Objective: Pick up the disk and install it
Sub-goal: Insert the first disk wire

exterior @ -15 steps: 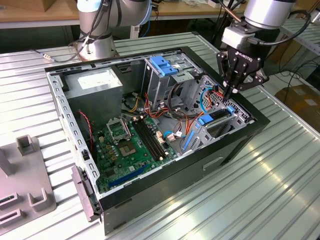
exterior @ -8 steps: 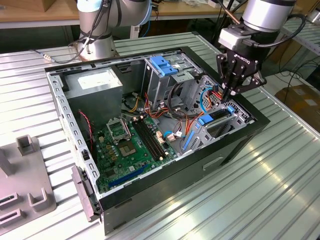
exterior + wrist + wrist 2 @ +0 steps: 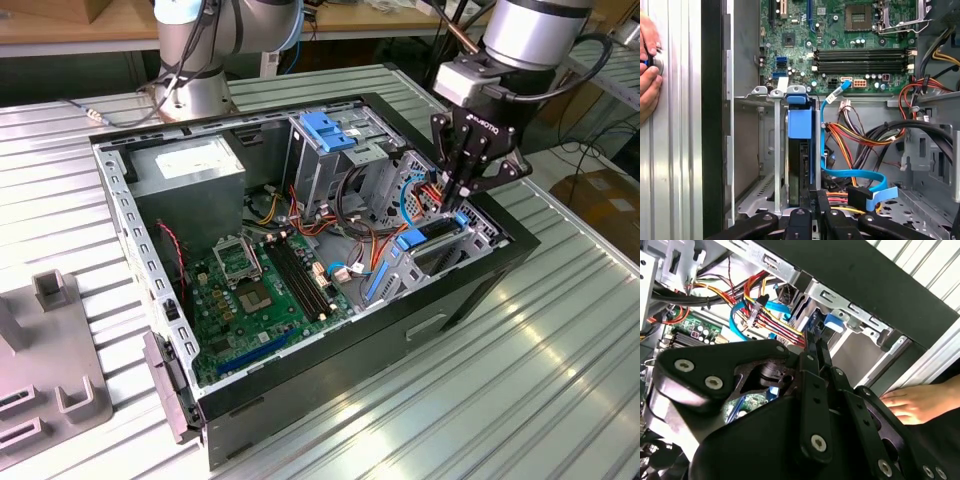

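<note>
The disk [image 3: 801, 165] stands on edge in a metal bay at the front corner of the open computer case [image 3: 300, 400], with blue plastic rails [image 3: 801, 122] along its edges. In the exterior view the disk [image 3: 437, 232] sits low in its slot, near the case's right wall. My gripper [image 3: 461, 207] hangs straight above that bay. Its black fingers [image 3: 812, 347] are shut together, with the tips at the disk's far end. In the first wrist view the gripper [image 3: 818, 192] sits beside the disk's dark edge, among red, yellow and blue cables.
A green motherboard [image 3: 260, 290], a grey power-supply box [image 3: 190, 165] and a drive cage with a blue latch [image 3: 328, 130] fill the case. A person's hand [image 3: 647, 65] rests on the slatted metal table just outside the case wall. A grey fixture [image 3: 50, 380] lies at the exterior view's left.
</note>
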